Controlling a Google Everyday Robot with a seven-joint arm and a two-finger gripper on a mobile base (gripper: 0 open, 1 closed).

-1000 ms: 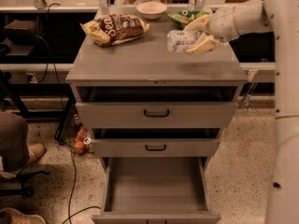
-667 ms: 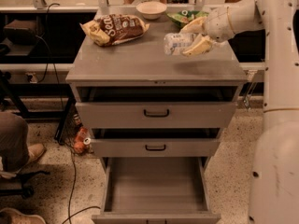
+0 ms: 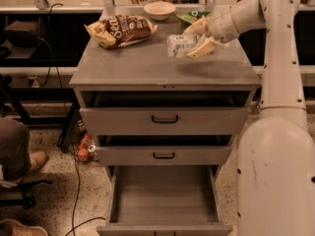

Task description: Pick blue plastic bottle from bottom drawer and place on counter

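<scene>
My gripper (image 3: pixel 197 37) is over the right rear part of the counter (image 3: pixel 147 65), opening around the blue plastic bottle (image 3: pixel 179 44). The bottle lies on its side between the cream fingers (image 3: pixel 203 47). The bottom drawer (image 3: pixel 165 193) stands pulled out at the foot of the cabinet, and its flat grey floor holds nothing.
A brown snack bag (image 3: pixel 120 30) lies on the counter's left rear. A white bowl (image 3: pixel 159 10) and a green snack bag (image 3: pixel 191 16) sit at the back edge. The two upper drawers (image 3: pixel 165 118) are slightly open. My white arm and base (image 3: pixel 278 146) fill the right. A person's leg and shoe (image 3: pixel 17 156) are at the left.
My arm has shifted a little further left in frame. My gripper is now letting go of the bottle over the counter's right rear.
</scene>
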